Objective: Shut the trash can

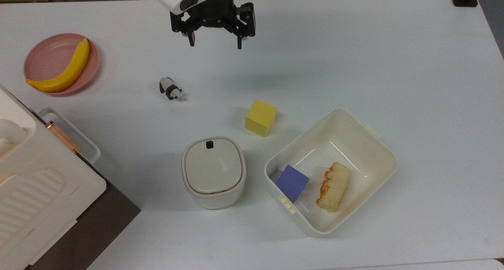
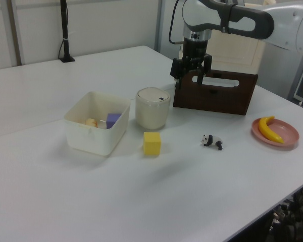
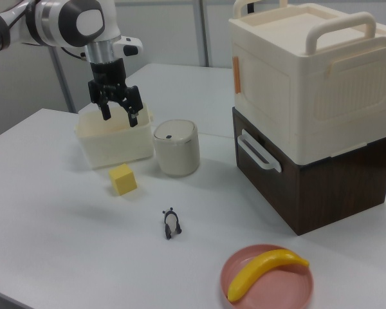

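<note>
Sitting on the worktop (image 1: 393,65) between the ribbed appliance (image 1: 35,175) and the open tub (image 1: 378,152), the trash can (image 1: 214,171) has its flap lid down flat. The hand (image 1: 214,39) hangs well apart from it, toward the top view's upper edge, fingers spread, grasping nothing, pointing downward.

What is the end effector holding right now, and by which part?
Nothing. The end effector hangs open and empty above the table, well clear of the trash can, whose lid lies flat and shut.
</note>
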Tool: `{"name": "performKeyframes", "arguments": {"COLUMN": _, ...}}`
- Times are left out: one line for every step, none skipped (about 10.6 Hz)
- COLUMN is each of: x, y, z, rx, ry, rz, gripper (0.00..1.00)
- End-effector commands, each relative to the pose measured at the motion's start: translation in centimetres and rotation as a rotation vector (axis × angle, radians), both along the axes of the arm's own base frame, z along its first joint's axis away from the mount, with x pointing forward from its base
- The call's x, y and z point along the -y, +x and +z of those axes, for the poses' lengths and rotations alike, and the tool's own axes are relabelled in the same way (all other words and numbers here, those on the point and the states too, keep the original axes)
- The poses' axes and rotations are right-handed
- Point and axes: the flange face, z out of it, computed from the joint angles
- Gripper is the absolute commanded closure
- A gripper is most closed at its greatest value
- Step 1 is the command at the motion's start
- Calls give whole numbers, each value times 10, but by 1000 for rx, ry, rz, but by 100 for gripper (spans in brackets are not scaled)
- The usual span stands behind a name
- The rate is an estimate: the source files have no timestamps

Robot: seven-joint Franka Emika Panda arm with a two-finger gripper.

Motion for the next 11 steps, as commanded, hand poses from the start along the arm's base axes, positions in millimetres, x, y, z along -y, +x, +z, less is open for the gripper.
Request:
{"name": "performKeyframes", "arguments": {"x": 3, "y": -9, "z": 1, "rx": -14, "ry": 4, "rz": 10, "gripper": 0}}
{"name": "performKeyframes", "arguments": {"x": 1, "y": -9, "z": 0, "rx": -14, "ry": 4, "rz": 13, "gripper": 0}}
{"name": "performKeyframes", "arguments": {"x": 0, "y": -9, "z": -2, "rx": -14, "ry": 4, "rz": 13, "gripper": 0}}
{"name": "performKeyframes", "arguments": {"x": -1, "y": -8, "z": -3, "rx": -13, "ry": 3, "rz": 13, "gripper": 0}}
{"name": "performKeyframes", "arguments": {"x": -3, "y": -9, "z": -5, "rx": -17, "ry": 3, "rz": 13, "gripper": 0}}
{"name": "performKeyframes", "arguments": {"x": -4, "y": -10, "z": -13, "rx": -31, "ry": 3, "rz": 14, "gripper": 0}}
{"name": "performKeyframes", "arguments": {"x": -4, "y": -16, "z": -10, "rx": -15, "ry": 5, "rz": 14, "gripper": 0}}
{"name": "performKeyframes", "arguments": {"x": -3, "y": -28, "z": -10, "rx": 11, "ry": 10, "rz": 18, "gripper": 0}}
{"name": "performKeyframes", "arguments": {"x": -2, "y": -43, "z": -12, "rx": 35, "ry": 12, "rz": 28, "gripper": 0}}
{"name": "performKeyframes", "arguments": {"x": -2, "y": -51, "z": -11, "rx": 35, "ry": 16, "rz": 21, "gripper": 0}}
{"name": "performKeyframes", "arguments": {"x": -3, "y": -51, "z": -11, "rx": 30, "ry": 14, "rz": 20, "gripper": 0}}
